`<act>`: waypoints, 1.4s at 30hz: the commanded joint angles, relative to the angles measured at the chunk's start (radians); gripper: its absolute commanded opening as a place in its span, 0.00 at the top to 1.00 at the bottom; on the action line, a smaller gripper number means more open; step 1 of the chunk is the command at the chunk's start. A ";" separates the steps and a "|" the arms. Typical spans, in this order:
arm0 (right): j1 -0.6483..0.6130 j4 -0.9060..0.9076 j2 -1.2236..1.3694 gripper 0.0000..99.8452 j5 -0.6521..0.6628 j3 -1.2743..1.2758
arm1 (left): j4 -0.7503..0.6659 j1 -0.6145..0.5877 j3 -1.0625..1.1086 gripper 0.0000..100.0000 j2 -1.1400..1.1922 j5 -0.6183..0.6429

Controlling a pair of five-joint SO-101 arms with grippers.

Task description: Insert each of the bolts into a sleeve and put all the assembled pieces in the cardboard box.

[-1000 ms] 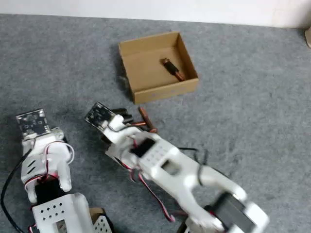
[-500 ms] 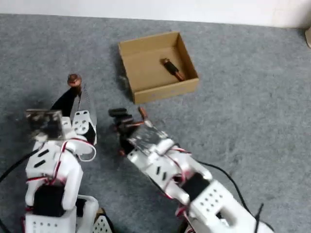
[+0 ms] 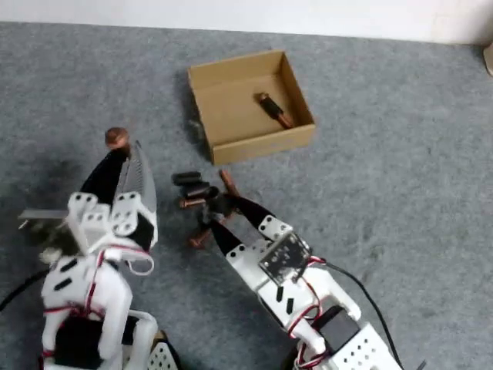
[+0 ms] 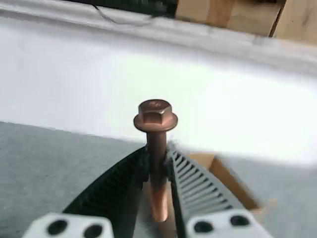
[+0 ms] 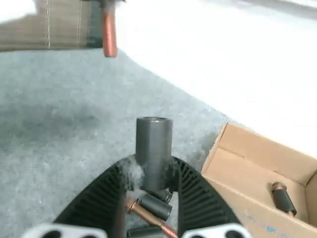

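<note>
— Claws first: the left gripper [image 3: 127, 152] and the right gripper [image 3: 216, 212] each carry a part, so I judge the step in hand is mating the two. How to do it well?
— Get both parts onto one axis before closing the gap. In the high view the claws sit apart over the grey table [image 3: 400, 177], left claw at centre left and right claw at centre. The cardboard box [image 3: 266, 143] is above them in the upper middle. Work clear of the loose bolts and sleeves [image 3: 196, 189] lying just below the box, beside the right claw's tips. The sleeve [image 5: 154, 141] stands with its open bore facing away from the claw, so the bolt [image 4: 156, 141] should meet that bore shank-first. Go slowly, as a small tilt could jam it at the rim
— And the grips?
— Left jaws are nearly closed, clamped on the bolt's shank, with the head sticking out past the tips. Right jaws stand a little narrower, pinching the dark sleeve low down, so most of its length is free
— Anything done yet?
— One assembled piece [image 3: 274, 110] lies in the box
</note>
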 commanded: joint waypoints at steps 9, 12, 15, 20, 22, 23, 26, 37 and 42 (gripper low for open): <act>0.005 -0.031 -0.065 1.00 0.015 0.018 | -0.017 0.280 -0.028 0.99 -0.018 0.261; 0.004 -0.031 -0.064 1.00 0.015 0.018 | -0.048 0.292 -0.028 0.99 -0.016 0.262; -0.019 -0.031 -0.062 1.00 0.017 0.019 | -0.044 0.326 -0.059 0.99 -0.016 0.267; -0.044 -0.035 -0.062 1.00 0.020 0.048 | -0.043 0.426 -0.074 0.99 -0.016 0.267; -0.039 -0.035 -0.064 1.00 0.020 0.048 | -0.028 0.437 -0.070 0.99 -0.016 0.267; -0.038 -0.035 -0.064 1.00 0.020 0.048 | -0.023 0.438 -0.067 0.99 -0.016 0.269; -0.038 -0.035 -0.064 1.00 0.020 0.048 | 0.008 0.456 -0.064 0.99 -0.016 0.269; 0.016 -0.030 -0.065 1.00 0.020 0.045 | -0.021 0.323 0.064 0.99 -0.018 0.262; 0.015 -0.030 -0.065 1.00 0.020 0.045 | -0.023 0.326 0.114 0.99 -0.018 0.261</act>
